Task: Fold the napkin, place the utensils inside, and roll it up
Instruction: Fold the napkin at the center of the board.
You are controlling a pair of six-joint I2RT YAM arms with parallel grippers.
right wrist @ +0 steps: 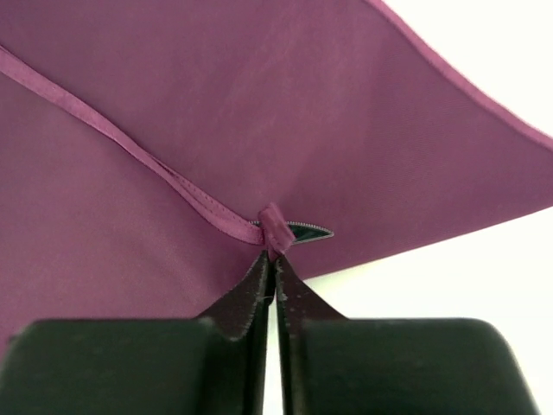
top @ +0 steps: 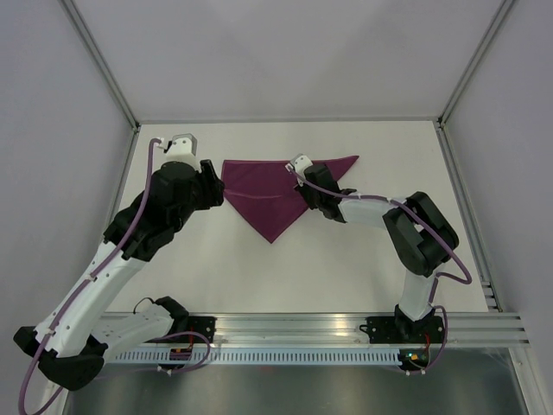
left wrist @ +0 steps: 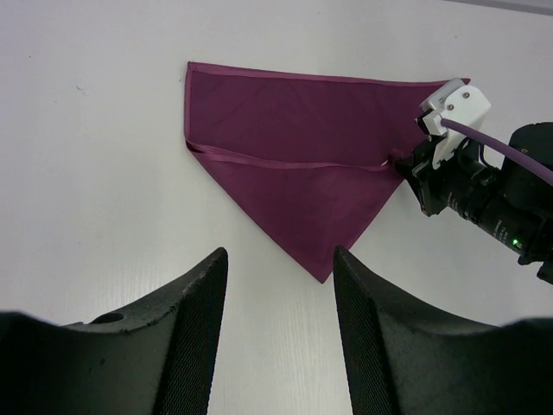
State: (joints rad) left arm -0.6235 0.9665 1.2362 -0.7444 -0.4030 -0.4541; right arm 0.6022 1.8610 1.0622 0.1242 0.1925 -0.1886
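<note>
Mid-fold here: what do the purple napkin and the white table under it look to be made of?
The folded magenta-purple napkin looks like thin woven cloth with slight sheen and a stitched hem; it bunches softly where the right end effector pinches it. The white table seems smooth, hard and matte, perhaps laminate or painted board; unclear which.

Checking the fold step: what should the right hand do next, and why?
Probably open the right hand and lift away: it pinches the hem, the napkin lies flat in a folded, uneven four-sided shape, and the left hand hovers open, off it.
</note>
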